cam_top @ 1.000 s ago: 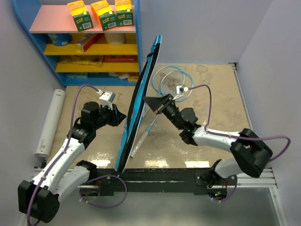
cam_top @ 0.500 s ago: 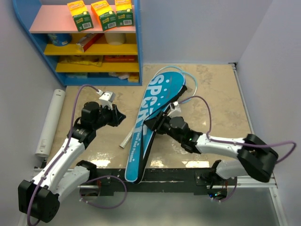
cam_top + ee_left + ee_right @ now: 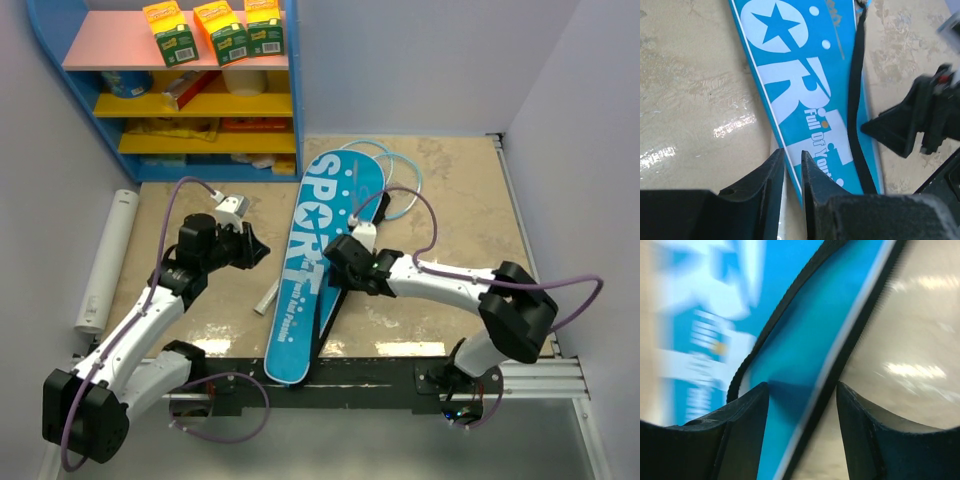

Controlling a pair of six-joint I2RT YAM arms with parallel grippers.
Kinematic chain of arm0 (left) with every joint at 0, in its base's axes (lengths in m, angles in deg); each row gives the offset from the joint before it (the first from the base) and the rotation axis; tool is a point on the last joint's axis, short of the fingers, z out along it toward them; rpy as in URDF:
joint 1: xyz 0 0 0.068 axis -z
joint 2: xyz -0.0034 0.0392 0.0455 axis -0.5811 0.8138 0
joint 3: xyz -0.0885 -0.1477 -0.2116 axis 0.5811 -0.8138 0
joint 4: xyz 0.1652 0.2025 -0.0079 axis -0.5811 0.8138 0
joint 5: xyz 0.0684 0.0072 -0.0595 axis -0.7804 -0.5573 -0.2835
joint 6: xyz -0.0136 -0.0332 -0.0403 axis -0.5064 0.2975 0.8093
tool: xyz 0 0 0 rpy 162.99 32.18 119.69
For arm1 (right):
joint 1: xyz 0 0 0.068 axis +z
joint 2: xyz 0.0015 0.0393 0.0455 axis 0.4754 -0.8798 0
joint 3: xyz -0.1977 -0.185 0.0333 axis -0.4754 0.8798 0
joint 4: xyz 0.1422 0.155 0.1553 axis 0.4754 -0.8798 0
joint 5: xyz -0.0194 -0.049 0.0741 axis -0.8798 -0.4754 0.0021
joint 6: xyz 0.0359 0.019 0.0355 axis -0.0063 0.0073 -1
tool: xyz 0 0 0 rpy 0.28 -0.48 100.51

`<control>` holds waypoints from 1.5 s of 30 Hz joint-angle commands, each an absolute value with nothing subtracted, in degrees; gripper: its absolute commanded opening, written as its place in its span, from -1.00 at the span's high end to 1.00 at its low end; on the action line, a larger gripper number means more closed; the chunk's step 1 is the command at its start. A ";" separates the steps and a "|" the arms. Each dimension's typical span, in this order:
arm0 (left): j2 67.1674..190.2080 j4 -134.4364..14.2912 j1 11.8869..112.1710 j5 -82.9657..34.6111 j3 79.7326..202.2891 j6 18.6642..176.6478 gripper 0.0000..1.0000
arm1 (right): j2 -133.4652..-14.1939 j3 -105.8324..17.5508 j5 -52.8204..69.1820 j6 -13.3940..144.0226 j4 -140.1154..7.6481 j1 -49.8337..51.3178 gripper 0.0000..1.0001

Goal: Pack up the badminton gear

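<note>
Blue fabric bag [image 3: 318, 240] lies flat mid-bench, light and fairly stiff, so we would take it by its black-piped right edge. Right gripper [image 3: 802, 390] has its jaws apart astride that edge; the jaws of the left gripper [image 3: 793, 156], barely apart, hold nothing.

Blue bag [image 3: 305, 272]: big white "SPORT" with a star. Small print below reads "Full Of You", rest cut off.

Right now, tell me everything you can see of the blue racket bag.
The blue racket bag lies flat on the table, smooth fabric by its look, white "SPORT", a star and dots facing up. Its wide end points toward the shelf, its narrow end reaches the black rail. A black strap runs along its right side. The right gripper straddles that edge, fingers open.
</note>
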State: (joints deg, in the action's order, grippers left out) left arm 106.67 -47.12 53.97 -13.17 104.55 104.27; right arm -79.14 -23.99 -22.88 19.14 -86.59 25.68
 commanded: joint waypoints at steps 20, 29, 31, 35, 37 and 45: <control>111.63 -48.92 58.10 -8.62 107.07 102.60 0.58 | -75.54 -25.63 -30.84 13.33 -99.48 27.07 -0.11; 111.99 -46.19 61.63 -14.07 108.13 101.90 0.57 | -83.09 -24.49 -29.43 13.68 -89.56 26.99 0.08; 111.99 -46.19 61.63 -14.33 107.95 101.81 0.57 | -84.06 -24.06 -28.99 13.51 -88.32 26.99 0.10; 111.99 -45.49 61.72 -14.16 107.87 101.98 0.56 | -85.82 -23.27 -28.38 12.63 -86.65 26.90 0.11; 112.08 -45.40 61.72 -14.42 107.87 101.98 0.55 | -86.00 -22.65 -28.03 12.36 -86.21 26.90 0.10; 111.99 -45.14 61.98 -14.95 107.16 102.07 0.47 | -86.97 -20.02 -26.62 11.84 -84.27 26.99 0.02</control>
